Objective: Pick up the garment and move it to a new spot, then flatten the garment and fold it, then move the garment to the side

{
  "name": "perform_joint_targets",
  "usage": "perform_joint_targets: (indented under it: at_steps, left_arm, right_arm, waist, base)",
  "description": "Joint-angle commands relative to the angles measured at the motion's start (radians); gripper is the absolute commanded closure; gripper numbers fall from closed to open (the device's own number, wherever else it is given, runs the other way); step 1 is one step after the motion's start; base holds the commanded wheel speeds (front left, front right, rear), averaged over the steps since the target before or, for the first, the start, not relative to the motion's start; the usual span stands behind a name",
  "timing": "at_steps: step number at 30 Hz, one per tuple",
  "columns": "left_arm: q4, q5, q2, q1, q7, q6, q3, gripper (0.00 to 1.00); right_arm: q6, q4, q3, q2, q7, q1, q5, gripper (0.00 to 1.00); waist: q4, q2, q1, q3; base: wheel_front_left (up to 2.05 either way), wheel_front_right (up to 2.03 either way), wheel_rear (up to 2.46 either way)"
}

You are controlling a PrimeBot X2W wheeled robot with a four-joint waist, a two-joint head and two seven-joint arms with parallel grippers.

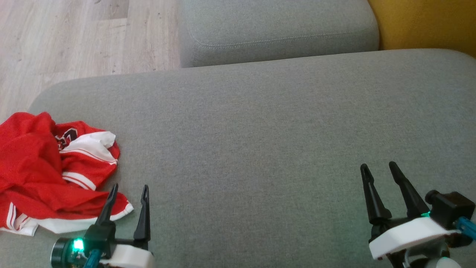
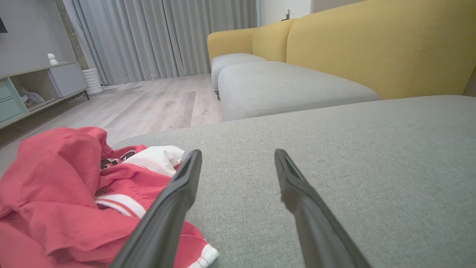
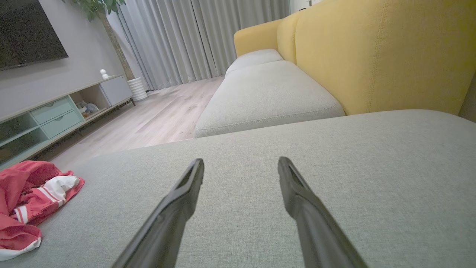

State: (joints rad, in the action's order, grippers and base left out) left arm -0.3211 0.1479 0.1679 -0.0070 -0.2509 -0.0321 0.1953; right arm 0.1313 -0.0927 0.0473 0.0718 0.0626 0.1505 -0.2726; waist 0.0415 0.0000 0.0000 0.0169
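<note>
red and white garment (image 1: 44, 163) crumpled at the left end of the grey sofa seat (image 1: 260, 130), left claw (image 1: 130, 186) spread wide and empty right by its edge, right claw (image 1: 378, 164) also wide open holding nothing, well apart from it

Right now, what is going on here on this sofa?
A two-armed robot faces a grey sofa cushion. A crumpled red and white garment lies at its left end, not yet picked up. The left pincer is open close beside it, holding nothing. The right pincer is open too, over bare cushion far from the garment.
</note>
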Motion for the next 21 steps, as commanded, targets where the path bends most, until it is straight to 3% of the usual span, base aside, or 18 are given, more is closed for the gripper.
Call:
perform_joint_targets:
  at_steps: [1,21]
  left_arm:
    - [0.019,0.0,0.016,-0.026,-0.009,-0.003,-0.032,0.0]
    - [-0.025,0.049,0.01,-0.039,0.004,-0.005,-0.032,0.0]
  right_arm:
    - [-0.001,-0.039,0.014,0.002,0.003,-0.025,0.005,0.0]
    - [-0.001,-0.038,-0.005,-0.014,0.025,-0.025,0.006,0.0]
  waist:
    - [0.0,0.0,0.0,0.0]
    - [-0.01,0.0,0.0,-0.005]
  base:
    - [0.0,0.0,0.0]
    - [0.0,0.0,0.0]
